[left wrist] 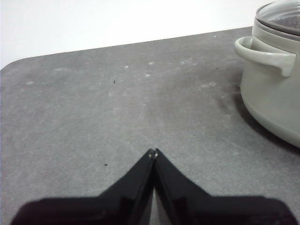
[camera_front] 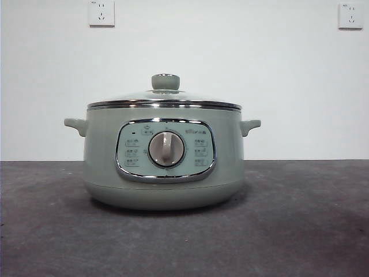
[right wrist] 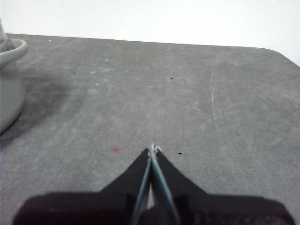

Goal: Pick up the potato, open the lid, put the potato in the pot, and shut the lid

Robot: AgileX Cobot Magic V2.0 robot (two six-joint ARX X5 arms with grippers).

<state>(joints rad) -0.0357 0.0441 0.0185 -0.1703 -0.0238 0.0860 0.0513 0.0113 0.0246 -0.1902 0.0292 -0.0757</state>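
Your pot sits mid-table in the front view, panel facing the camera, silver dial centred in the chrome frame. Lid is on, seated flat w/ its steel rim on the pot's top edge, green knob upright in the middle. One small handle sticks out each side: and. The potato shows in none of the three views, so you can't place it; whether it's under the lid can't be told, since the glass shows nothing clear.

Left gripper: jaws together, tips meeting in a point, nothing between them. It hangs over bare grey table, w/ the pot off to one side of it, apart from it; you see one handle and a slice of the lid's rim there.

Right gripper: jaws likewise closed tip to tip, holding nothing, over bare table. The pot's wall and one handle just show at the picture's edge, well apart from the tips. A tiny red speck lies on the table near the tips.

Neither arm shows in the front view. Behind the pot is a white wall w/ two sockets, and.
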